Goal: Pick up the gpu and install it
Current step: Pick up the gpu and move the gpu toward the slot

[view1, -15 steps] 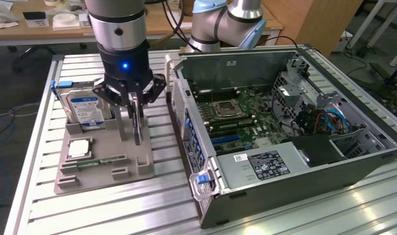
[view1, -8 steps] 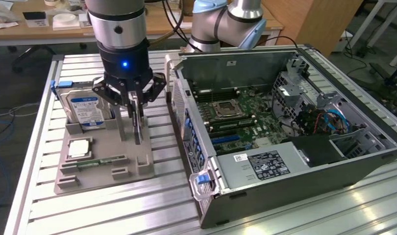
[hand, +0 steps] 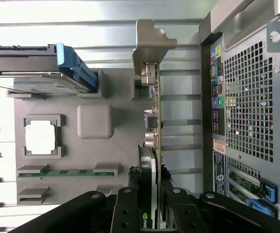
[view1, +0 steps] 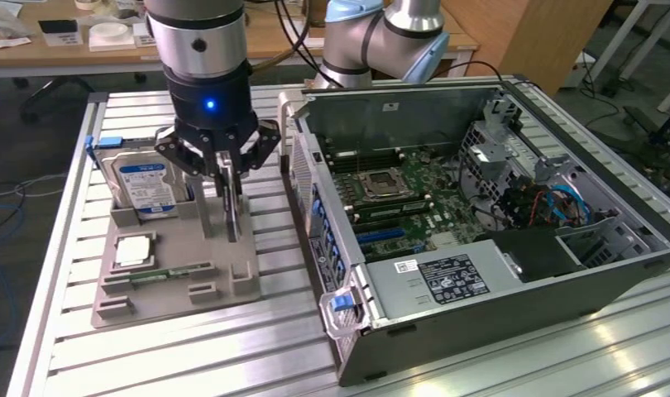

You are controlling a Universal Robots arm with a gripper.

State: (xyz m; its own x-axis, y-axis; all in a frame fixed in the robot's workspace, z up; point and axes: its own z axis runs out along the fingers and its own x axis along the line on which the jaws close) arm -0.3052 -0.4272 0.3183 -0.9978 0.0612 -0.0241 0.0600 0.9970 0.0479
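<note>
The gpu (view1: 235, 217) hangs on edge from my gripper above the grey holder tray (view1: 175, 285), a thin dark card seen edge-on. In the wrist view the gpu (hand: 154, 121) runs away from the camera, with its silvery bracket (hand: 152, 43) at the far end. My gripper (view1: 228, 175) hangs straight down over the card, one black finger on each side of its upper edge. The wrist view shows the gripper (hand: 151, 189) shut on the card, its fingers pressed against both faces. The open computer case (view1: 479, 207) lies beside the tray, at the exterior view's right.
On the tray are a hard drive (view1: 145, 182) with a blue-white label, a square processor (view1: 134, 251) and a green memory stick (view1: 169, 271). The case's perforated rear panel (hand: 247, 107) stands close beside the card. A second robot arm (view1: 380, 41) stands behind the case.
</note>
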